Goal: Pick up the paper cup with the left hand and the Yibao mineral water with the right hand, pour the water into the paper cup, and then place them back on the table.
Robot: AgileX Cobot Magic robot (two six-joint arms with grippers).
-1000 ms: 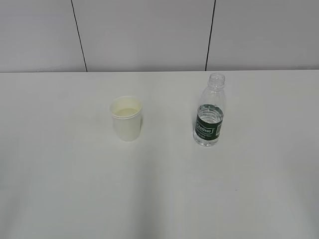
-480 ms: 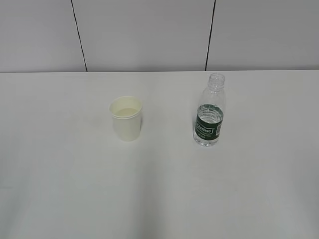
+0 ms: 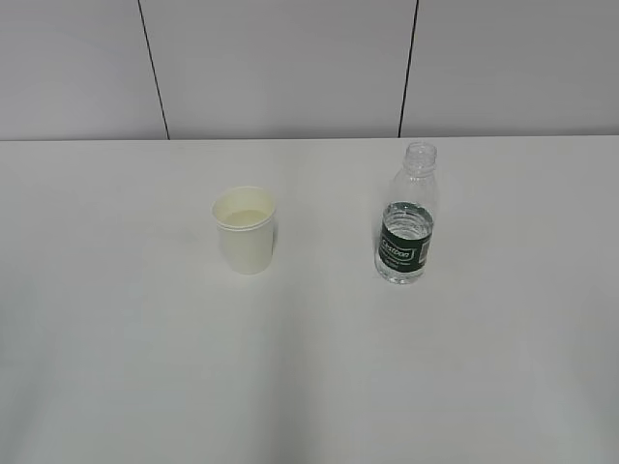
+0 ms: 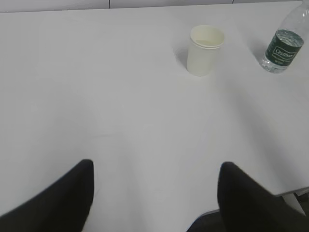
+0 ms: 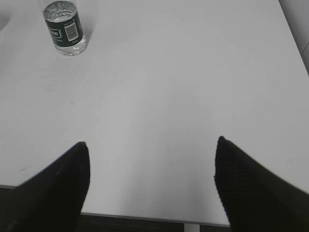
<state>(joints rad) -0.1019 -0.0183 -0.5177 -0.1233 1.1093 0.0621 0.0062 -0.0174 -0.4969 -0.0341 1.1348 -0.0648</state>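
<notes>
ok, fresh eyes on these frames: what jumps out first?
Two lone items upright on the bare white table: the paper cup left of centre and the uncapped Yibao mineral water to its right, standing apart from each other. Neither arm shows in the exterior view; each wrist view shows its hand open and empty near the table's front edge, the left hand facing the cup, the right hand well back from the bottle.

Nothing visibly shifted: paper cup (image 3: 245,229) and bottle (image 3: 407,215) (both upright) unmoved.
</notes>
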